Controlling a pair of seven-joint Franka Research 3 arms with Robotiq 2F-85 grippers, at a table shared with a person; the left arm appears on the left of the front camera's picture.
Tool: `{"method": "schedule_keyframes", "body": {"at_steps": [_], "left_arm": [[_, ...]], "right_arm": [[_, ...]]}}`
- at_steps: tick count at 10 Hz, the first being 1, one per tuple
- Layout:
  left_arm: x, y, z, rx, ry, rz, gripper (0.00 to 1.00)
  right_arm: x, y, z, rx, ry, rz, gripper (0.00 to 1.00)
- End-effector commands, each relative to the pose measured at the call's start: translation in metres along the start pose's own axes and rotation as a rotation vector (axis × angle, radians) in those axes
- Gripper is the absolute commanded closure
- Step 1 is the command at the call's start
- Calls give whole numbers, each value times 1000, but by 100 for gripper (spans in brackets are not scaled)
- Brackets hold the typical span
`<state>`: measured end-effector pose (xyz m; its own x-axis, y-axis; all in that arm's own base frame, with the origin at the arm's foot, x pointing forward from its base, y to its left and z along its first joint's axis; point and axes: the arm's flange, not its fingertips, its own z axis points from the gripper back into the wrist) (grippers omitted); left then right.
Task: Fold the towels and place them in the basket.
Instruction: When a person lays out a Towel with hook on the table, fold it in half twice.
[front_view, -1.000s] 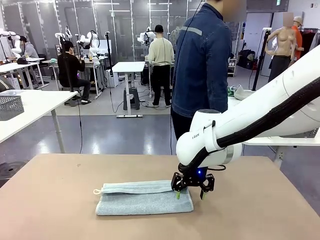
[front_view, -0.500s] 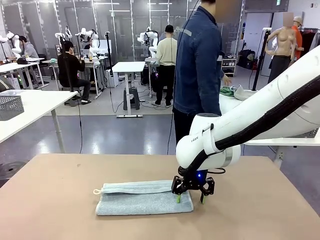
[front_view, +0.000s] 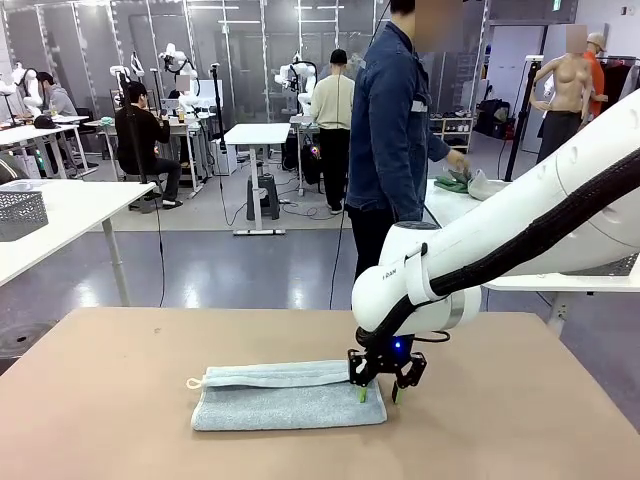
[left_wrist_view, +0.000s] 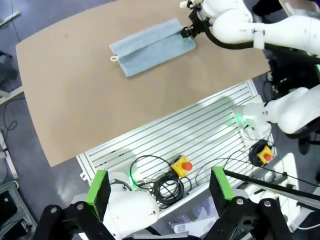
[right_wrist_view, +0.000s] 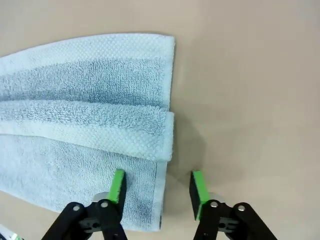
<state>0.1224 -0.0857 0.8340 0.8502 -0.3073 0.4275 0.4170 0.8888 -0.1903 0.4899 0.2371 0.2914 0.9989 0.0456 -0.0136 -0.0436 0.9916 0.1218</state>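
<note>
The towel's (front_view: 288, 398) near end is being straddled by the right gripper (front_view: 378, 395), partly open and empty, its length running toward nine o'clock.

The pale blue towel (right_wrist_view: 75, 115) runs off the right wrist view's left edge, so we lose its far end there. In the front view the right gripper (front_view: 377, 394) covers part of its right end, and the right arm (front_view: 520, 240) is cut by the picture's right edge.

Left claw (left_wrist_view: 159, 184) wide, right claw (right_wrist_view: 157, 186) narrower
</note>
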Motion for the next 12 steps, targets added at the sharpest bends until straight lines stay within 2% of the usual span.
{"method": "schedule_keyframes", "body": {"at_steps": [1,2,3,4,10,12], "left_arm": [[-1,-7,2,3,-5,-16,0],[-1,-7,2,3,-5,-16,0],[-1,-7,2,3,-5,-16,0],[-1,-7,2,3,-5,-16,0],[-1,-7,2,3,-5,-16,0],[-1,-7,2,3,-5,-16,0]], "right_arm": [[4,8,-7,-28,0,-31,100],[4,8,-7,-26,10,-30,100],[4,9,-7,-25,17,-30,94],[5,10,-10,-23,29,-31,100],[5,12,-7,18,28,-15,100],[0,11,10,66,16,28,100]]}}
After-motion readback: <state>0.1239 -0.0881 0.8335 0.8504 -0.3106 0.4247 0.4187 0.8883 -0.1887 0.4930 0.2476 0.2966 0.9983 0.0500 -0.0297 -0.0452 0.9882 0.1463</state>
